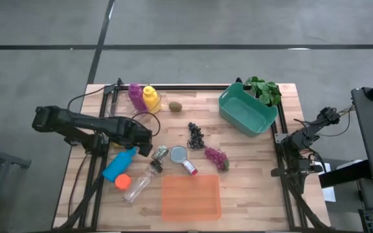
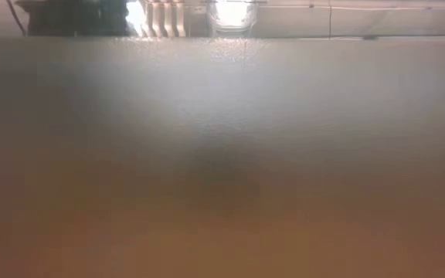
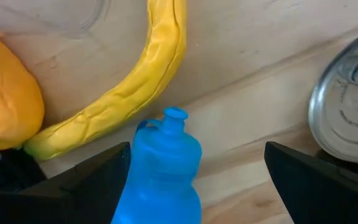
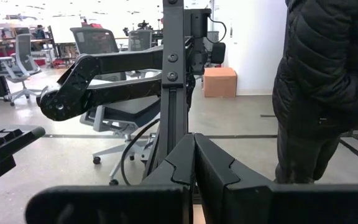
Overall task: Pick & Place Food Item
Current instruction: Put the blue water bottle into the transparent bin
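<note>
My left gripper [image 1: 142,141] points down over the table's left half, open. In the left wrist view its fingers [image 3: 98,180] stand on either side of a blue bottle's capped end [image 3: 166,155], above it. Beside the bottle lie a yellow banana [image 3: 126,90], an orange fruit [image 3: 5,102] and a silver can [image 3: 347,106]. The arm hides the banana in the high view. A kiwi [image 1: 175,106], dark grapes [image 1: 195,134] and purple grapes [image 1: 216,156] lie on the wood. My right gripper [image 4: 194,163] waits shut at the table's right edge.
A teal bin [image 1: 247,111] with a leafy green [image 1: 264,89] behind it stands far right. An orange tray [image 1: 191,196] lies near the front edge. Purple [image 1: 136,96] and yellow [image 1: 151,98] bottles stand at the back left. A clear bottle [image 1: 138,188] lies front left. A person [image 4: 328,93] stands beyond the table.
</note>
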Available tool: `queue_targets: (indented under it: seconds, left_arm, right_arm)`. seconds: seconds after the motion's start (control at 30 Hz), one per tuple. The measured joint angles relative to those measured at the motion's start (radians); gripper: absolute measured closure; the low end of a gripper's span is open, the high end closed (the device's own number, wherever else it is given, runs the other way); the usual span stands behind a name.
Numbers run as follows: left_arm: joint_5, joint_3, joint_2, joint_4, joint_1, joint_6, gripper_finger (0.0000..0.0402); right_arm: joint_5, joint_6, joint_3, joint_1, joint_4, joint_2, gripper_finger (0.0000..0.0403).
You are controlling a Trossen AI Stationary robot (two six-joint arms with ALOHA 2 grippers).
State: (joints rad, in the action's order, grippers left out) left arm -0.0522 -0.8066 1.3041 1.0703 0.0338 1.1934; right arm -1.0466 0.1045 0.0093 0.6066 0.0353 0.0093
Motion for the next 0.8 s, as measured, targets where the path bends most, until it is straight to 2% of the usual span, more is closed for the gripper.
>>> queue_targets:
  seconds: [0.23,0.57,0.8]
  left_arm:
    - [-0.08,0.032,0.0,-0.043,0.004,-0.039,0.0026]
    - [-0.036,0.098,0.0,-0.098,0.009,-0.041,0.0027]
    - [-0.023,0.152,-0.001,-0.176,0.013,-0.042,0.0042]
  right_arm:
    - [0.0,0.0,0.0,0.0,0.0,0.0,0.0395]
    - [0.0,0.0,0.0,0.0,0.0,0.0,0.0395]
    - [0.0,0.0,0.0,0.0,0.0,0.0,0.0395]
